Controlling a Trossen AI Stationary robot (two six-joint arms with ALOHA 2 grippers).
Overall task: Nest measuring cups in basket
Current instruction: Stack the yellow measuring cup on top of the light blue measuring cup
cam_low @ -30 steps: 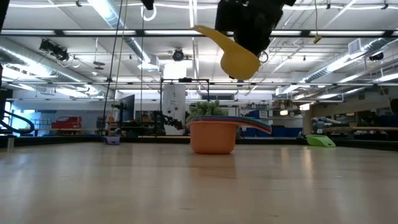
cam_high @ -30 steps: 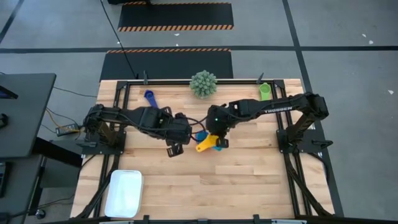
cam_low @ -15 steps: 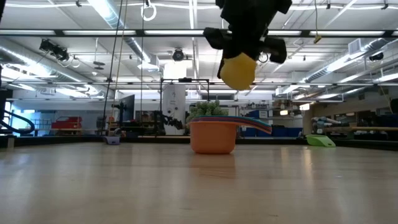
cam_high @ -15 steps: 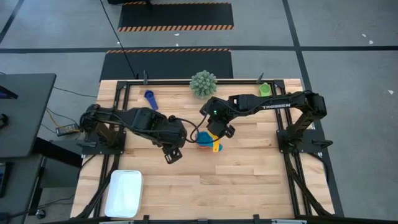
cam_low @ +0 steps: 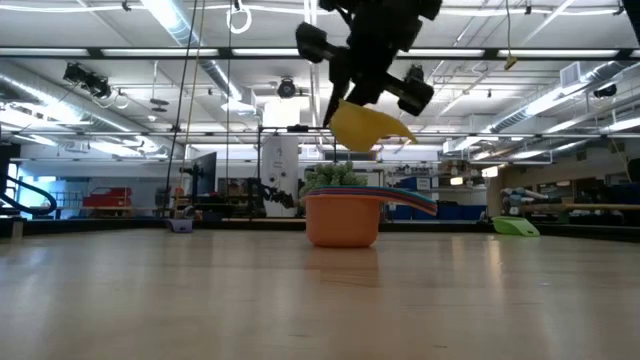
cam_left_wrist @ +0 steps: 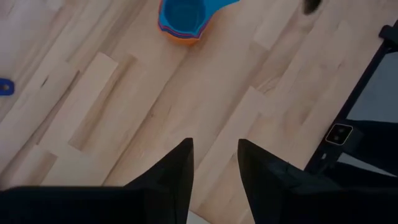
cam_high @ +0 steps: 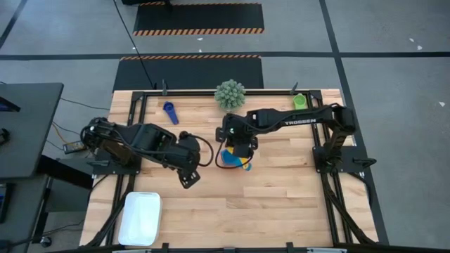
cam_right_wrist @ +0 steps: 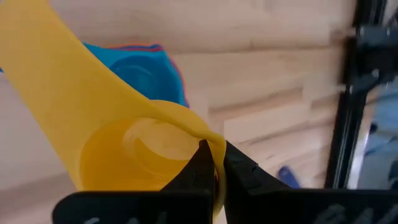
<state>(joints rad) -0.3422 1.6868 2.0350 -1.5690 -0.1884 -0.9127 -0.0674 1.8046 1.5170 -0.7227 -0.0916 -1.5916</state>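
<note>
Only legible text: white lettering "TROSSEN" along the right arm [cam_high: 301,120], seen from above. Nothing else in any view can be read.

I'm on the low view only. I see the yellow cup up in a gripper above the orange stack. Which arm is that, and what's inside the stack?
Observer: It is the right gripper, shut on the rim of the yellow cup. In the high view that arm reaches in from the table's right side.
Operator: And the stack?
Observer: From above, the nested stack has a light blue cup innermost, its handle sticking out sideways.
Operator: Where's the other arm?
Observer: The left gripper hangs over bare wood beside the stack, fingers apart, holding nothing.
Operator: Basket?
Observer: The white basket sits at the table's near left corner, apart from the stack.
</note>
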